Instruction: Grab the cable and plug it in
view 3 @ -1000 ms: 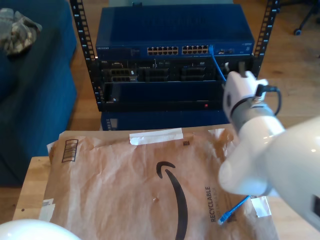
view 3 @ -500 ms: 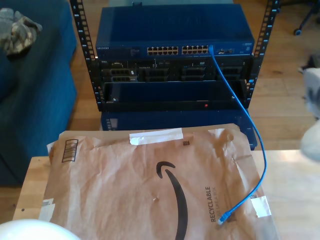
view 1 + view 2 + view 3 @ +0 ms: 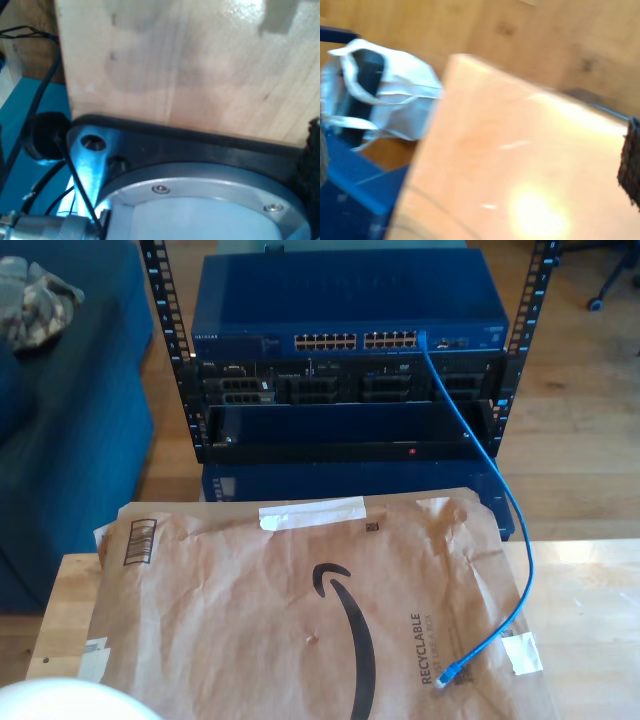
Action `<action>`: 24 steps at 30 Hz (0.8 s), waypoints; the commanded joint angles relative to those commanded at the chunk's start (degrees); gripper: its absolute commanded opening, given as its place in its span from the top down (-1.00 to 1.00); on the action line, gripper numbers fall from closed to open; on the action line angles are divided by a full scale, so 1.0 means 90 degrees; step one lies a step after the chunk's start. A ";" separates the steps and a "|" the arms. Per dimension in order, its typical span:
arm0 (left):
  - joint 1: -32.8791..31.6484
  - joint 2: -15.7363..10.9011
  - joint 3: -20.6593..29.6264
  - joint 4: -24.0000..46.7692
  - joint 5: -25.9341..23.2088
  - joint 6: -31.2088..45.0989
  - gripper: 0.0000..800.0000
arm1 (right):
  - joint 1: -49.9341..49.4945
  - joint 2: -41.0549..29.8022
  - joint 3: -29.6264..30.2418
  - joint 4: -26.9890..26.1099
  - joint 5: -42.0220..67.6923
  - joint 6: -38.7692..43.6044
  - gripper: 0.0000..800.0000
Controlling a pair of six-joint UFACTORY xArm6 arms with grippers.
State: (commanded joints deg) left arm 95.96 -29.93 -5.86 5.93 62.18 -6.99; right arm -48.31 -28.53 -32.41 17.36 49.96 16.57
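Note:
The thin blue cable has one end plugged into a port of the blue switch in the rack. It runs down the exterior view's right, and its free plug lies on a brown paper envelope on the table. A dark fingertip of my first gripper shows over bare wood and an arm's round metal base. A dark fingertip of my second gripper shows over a blurred wooden table corner. How the jaws stand is hidden in both wrist views.
The wooden table extends to the exterior view's right of the envelope. A white rounded arm part sits at that view's bottom left. Blue furniture stands left of the rack. A white bag lies on the floor.
The white arm that stood before the rack at the exterior view's right has swung away out of that view. The whole cable now shows and has not moved.

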 joint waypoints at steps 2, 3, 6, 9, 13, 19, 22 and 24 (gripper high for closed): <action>0.0000 0.0000 0.0000 0.0000 0.0000 -0.0010 -1.00 | -0.0400 -0.0107 0.0010 -0.0684 0.0752 0.0000 -1.00; 0.0000 0.0000 0.0000 0.0000 0.0000 0.0000 -1.00 | -0.0586 -0.0127 0.0010 -0.0957 0.1114 -0.0010 -1.00; 0.0000 0.0000 0.0000 0.0000 0.0000 -0.0010 -1.00 | -0.1084 -0.0332 0.0020 -0.1631 0.1934 -0.0020 -1.00; 0.0000 0.0000 0.0000 0.0000 0.0000 0.0000 -1.00 | -0.1670 -0.0557 0.0166 -0.2022 0.2266 -0.0029 -1.00; 0.0000 0.0000 0.0000 0.0000 0.0000 0.0000 -1.00 | -0.2295 -0.0781 0.0547 -0.2188 0.2266 -0.0156 -1.00; 0.0000 0.0000 0.0000 0.0000 0.0000 -0.0010 -1.00 | -0.2618 -0.1006 0.1182 -0.2325 0.2286 -0.0244 -1.00; 0.0000 0.0000 0.0000 0.0000 0.0000 0.0000 -1.00 | -0.2745 -0.1045 0.1690 -0.2413 0.2266 -0.0264 -1.00; 0.0000 0.0000 0.0000 0.0000 0.0000 0.0000 -1.00 | -0.2745 -0.1035 0.1905 -0.2481 0.2256 -0.0254 -0.99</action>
State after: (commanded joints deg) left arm 95.96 -29.93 -5.86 5.93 62.18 -6.99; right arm -73.01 -37.85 -15.26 -4.97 70.26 14.29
